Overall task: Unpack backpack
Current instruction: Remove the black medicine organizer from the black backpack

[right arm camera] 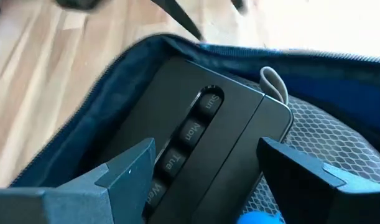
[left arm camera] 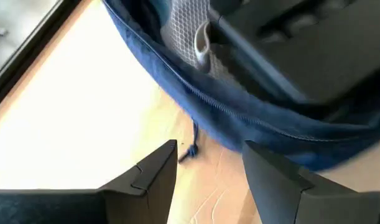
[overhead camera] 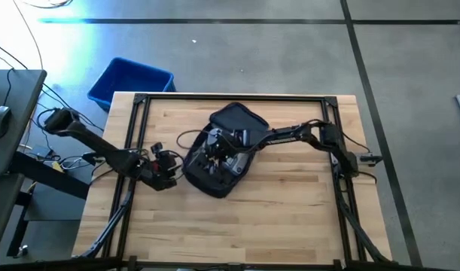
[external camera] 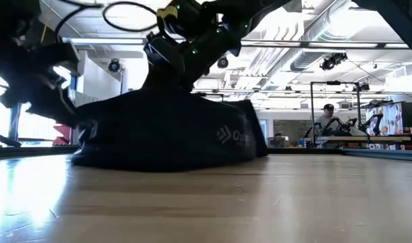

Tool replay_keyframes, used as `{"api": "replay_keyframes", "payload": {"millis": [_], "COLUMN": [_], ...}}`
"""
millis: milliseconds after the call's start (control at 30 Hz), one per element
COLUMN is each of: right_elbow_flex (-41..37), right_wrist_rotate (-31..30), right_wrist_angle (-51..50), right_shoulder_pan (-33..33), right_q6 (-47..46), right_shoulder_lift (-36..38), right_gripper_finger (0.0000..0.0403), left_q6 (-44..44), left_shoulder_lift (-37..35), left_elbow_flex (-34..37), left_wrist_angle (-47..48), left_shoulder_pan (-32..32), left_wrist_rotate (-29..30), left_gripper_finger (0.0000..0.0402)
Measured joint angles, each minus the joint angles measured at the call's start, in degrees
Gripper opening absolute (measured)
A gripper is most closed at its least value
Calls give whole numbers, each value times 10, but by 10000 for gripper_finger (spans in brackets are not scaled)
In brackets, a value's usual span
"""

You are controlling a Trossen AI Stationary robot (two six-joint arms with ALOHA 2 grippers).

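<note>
The backpack (overhead camera: 226,154) lies unzipped near the centre of the wooden table (overhead camera: 290,218), its opening facing up. The right gripper (right arm camera: 205,165) reaches in from the 3 o'clock side and hangs inside that opening with its fingers spread and nothing grasped, straddling a black weekday pill organizer (right arm camera: 196,137) marked Sun, Mon, Tue. The left gripper (left arm camera: 208,168) is moving above the table at the bag's 9 o'clock edge, fingers parted and empty, just beside the zipper (left arm camera: 239,106) and its dark pull cord (left arm camera: 191,146).

The light wooden table (overhead camera: 290,196) carries the open navy backpack (overhead camera: 233,119) near its middle.
</note>
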State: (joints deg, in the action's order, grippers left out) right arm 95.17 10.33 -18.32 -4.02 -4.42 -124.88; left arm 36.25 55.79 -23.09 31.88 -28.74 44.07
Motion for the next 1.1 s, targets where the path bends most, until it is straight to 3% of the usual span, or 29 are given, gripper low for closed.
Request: {"api": "replay_keyframes", "payload": {"millis": [100, 267, 367, 567, 867, 1100], "right_elbow_flex": [0, 25, 53, 68, 24, 23], "right_wrist_rotate": [-4, -21, -73, -78, 45, 104], "right_wrist_angle": [-4, -27, -47, -104, -73, -53], "right_shoulder_pan": [-7, -12, -14, -36, -58, -53], "right_q6": [-20, -33, -47, -98, -115, -138], "right_shoulder_lift": [0, -2, -4, -3, -7, -26], "right_gripper_finger": [272, 272, 272, 272, 272, 272], "left_q6": [11, -95, -142, -125, -111, -126], "left_shoulder_lift": [-18, -3, 24, 88, 178, 188], "left_elbow_flex": [-19, -13, 0, 7, 7, 7], "left_wrist_angle": [12, -136, -196, -196, -235, -263], "left_shoulder_pan": [-24, -43, -30, 9, 37, 64], "left_wrist_rotate": [0, -1, 0, -33, -68, -91], "left_gripper_finger": [160, 160, 160, 160, 160, 160]}}
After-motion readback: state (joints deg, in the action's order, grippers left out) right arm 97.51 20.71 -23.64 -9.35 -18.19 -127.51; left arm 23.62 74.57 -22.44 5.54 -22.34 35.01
